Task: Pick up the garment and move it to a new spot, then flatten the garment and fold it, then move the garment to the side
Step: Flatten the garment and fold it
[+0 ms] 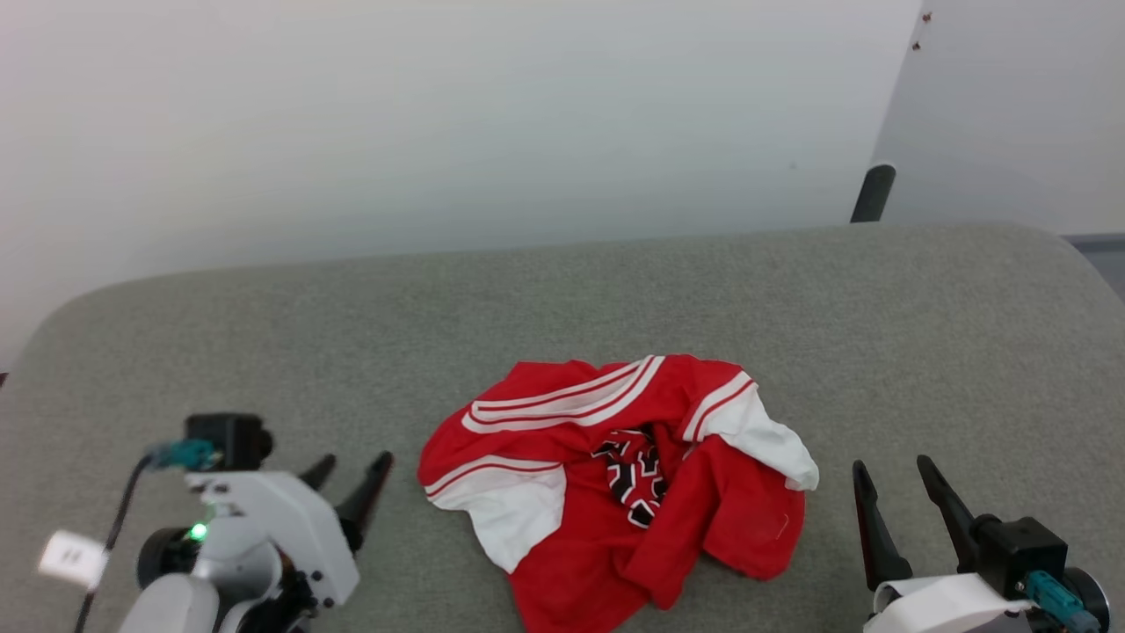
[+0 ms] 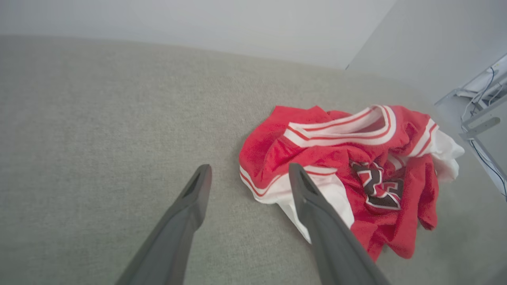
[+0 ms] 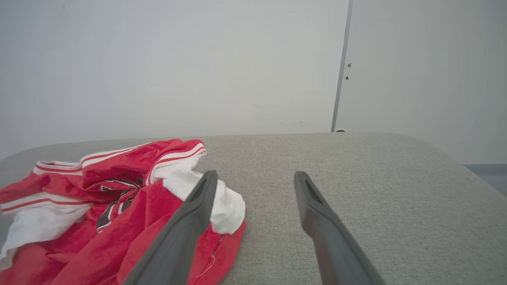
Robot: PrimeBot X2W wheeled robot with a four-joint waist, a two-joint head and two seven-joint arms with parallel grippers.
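While the garment [image 1: 615,479] lies crumpled at mid-front of the grey padded surface [image 1: 562,290], the left gripper [image 1: 357,458] moves well above the surface, left of it, fingers angled toward it, jaws spread, empty. The right gripper [image 1: 892,463] is held well above the surface to the garment's right, fingers pointing forward, jaws spread, empty.

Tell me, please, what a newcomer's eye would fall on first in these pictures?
The bright red shirt with white sleeves, lying crumpled in the middle of the grey padded surface, draws the eye first. Next come the two open grippers flanking it, the left gripper to its left and the right gripper to its right, neither touching it.
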